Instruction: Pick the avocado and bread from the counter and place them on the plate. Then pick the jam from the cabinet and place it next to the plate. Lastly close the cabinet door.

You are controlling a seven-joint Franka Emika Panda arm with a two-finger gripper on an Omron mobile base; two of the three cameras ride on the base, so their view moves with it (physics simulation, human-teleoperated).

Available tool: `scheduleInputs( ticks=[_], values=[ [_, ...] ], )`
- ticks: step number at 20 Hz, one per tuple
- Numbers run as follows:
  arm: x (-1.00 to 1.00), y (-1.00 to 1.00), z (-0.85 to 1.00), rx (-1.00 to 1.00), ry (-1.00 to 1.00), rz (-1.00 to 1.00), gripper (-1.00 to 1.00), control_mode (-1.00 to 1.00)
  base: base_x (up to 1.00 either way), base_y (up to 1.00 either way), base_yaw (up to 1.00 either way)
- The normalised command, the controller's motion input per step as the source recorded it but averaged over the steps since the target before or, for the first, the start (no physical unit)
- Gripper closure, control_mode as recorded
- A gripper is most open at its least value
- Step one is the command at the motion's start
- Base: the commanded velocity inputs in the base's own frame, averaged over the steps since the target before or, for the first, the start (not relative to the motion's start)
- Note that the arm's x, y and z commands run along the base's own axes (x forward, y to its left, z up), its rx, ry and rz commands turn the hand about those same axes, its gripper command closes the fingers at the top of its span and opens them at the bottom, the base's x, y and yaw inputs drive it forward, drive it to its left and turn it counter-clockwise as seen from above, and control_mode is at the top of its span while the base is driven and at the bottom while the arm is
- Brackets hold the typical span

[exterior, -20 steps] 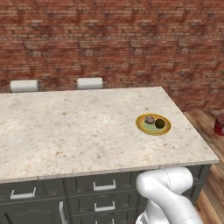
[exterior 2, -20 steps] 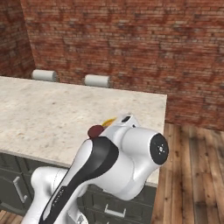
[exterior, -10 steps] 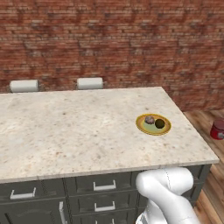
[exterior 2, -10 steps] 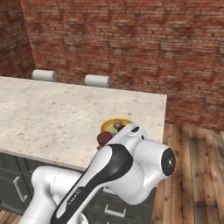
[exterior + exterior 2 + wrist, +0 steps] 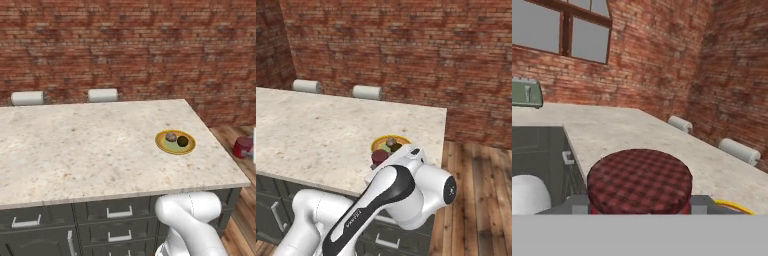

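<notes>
The hand [image 5: 640, 210] grips the jam [image 5: 639, 182] off the counter's [image 5: 90, 145] right edge; avocado [image 5: 183, 141] and bread [image 5: 171, 137] sit on the plate [image 5: 163, 143]. Lower it upright beside the plate, clear of the rim.

Light is even and soft in all views, with no glare. The counter [image 5: 90, 145] looks bright and the brick wall [image 5: 125, 45] darker. Shadows are faint. Pictures are a little blurry, edges not distorted.

A red brick wall [image 5: 125, 45] runs behind, wood plank floor [image 5: 476, 200] to the right. A window [image 5: 567, 25] sits high; two white stool backs past the counter's far edge.
</notes>
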Motion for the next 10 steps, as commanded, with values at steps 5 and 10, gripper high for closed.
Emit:
scheduleInputs(
  ticks=[5, 10],
  values=[
    [0.46, -0.08, -0.15, 0.0, 0.0, 0.0, 1.0, -1.0, 0.0, 0.0, 0.0],
    [0.37, -0.06, -0.25, 0.0, 0.0, 0.0, 1.0, -1.0, 0.0, 0.0, 0.0]
  ],
)
